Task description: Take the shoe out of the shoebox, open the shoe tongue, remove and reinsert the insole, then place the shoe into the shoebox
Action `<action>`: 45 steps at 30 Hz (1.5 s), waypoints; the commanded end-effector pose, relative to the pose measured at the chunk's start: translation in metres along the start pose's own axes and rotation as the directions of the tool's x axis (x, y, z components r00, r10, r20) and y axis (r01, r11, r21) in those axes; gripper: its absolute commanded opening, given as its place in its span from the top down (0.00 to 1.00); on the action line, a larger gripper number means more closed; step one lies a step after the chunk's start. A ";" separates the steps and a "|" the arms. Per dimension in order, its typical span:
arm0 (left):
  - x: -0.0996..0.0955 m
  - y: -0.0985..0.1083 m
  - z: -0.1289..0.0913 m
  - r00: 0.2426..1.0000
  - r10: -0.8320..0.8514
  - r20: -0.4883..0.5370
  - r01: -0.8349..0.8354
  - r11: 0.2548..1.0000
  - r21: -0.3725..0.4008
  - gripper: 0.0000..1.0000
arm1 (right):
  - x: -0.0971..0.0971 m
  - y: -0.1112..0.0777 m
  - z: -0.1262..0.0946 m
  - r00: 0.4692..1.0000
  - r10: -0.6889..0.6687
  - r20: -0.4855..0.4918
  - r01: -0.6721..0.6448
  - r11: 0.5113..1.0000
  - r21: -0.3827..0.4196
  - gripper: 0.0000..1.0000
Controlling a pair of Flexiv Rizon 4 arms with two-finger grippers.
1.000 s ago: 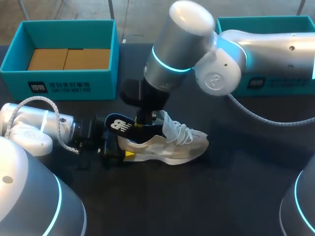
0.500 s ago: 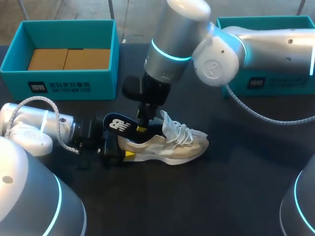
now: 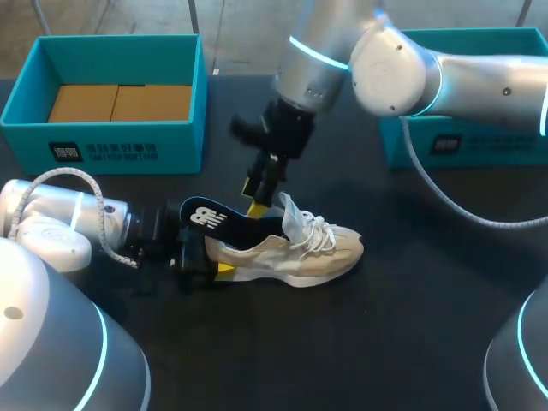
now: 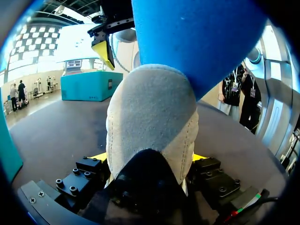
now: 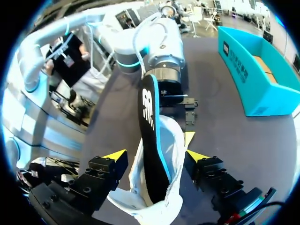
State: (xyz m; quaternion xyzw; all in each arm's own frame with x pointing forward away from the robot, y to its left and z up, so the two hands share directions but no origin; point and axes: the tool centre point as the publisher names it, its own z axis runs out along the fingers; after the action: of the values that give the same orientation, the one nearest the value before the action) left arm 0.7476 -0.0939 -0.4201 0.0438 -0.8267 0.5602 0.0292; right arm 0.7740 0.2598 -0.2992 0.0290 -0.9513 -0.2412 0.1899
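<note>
A white laced shoe (image 3: 300,248) lies on its sole on the dark table, toe to the right. A dark insole (image 3: 214,220) sits partly in it, with the heel end sticking up and out behind. My left gripper (image 3: 205,257) has its fingers on both sides of the heel (image 4: 150,122), shut on the shoe; the insole's blue underside (image 4: 197,37) rises above. My right gripper (image 3: 261,193) hangs open just above the shoe's opening, touching nothing. In the right wrist view the right gripper (image 5: 154,157) shows its yellow tips wide apart, with the insole (image 5: 150,126) ahead of them.
An open teal shoebox (image 3: 103,150) with brown cardboard inside stands at the back left. A second teal box (image 3: 479,145) stands at the back right, partly behind my right arm. Bare dark table lies in front of and to the right of the shoe.
My right gripper has let go of the insole, opened, and lifted up and back away from the shoe. The insole stays lodged in the shoe. The left arm has not moved.
</note>
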 end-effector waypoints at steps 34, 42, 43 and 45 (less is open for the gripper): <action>0.000 0.000 0.000 1.000 -0.001 0.000 0.001 1.000 -0.001 1.00 | 0.013 0.012 0.042 0.994 0.051 -0.101 -0.072 0.973 -0.219 0.48; 0.000 0.000 0.000 1.000 -0.001 0.000 0.001 1.000 -0.001 1.00 | 0.016 0.021 0.046 0.994 0.037 -0.106 -0.060 0.973 -0.223 0.51; 0.000 0.000 0.000 1.000 -0.001 0.000 0.001 1.000 -0.001 1.00 | 0.016 0.021 0.046 0.994 0.036 -0.106 -0.059 0.973 -0.222 0.51; 0.000 0.000 0.000 1.000 -0.001 0.000 0.001 1.000 -0.001 1.00 | 0.017 0.021 0.048 0.993 0.035 -0.110 -0.058 0.974 -0.220 0.51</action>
State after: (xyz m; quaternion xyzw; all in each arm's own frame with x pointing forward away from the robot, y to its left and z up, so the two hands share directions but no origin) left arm 0.7476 -0.0939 -0.4201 0.0438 -0.8267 0.5602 0.0292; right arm 0.7412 0.2940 -0.3202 -0.0023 -0.9071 -0.3411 0.2466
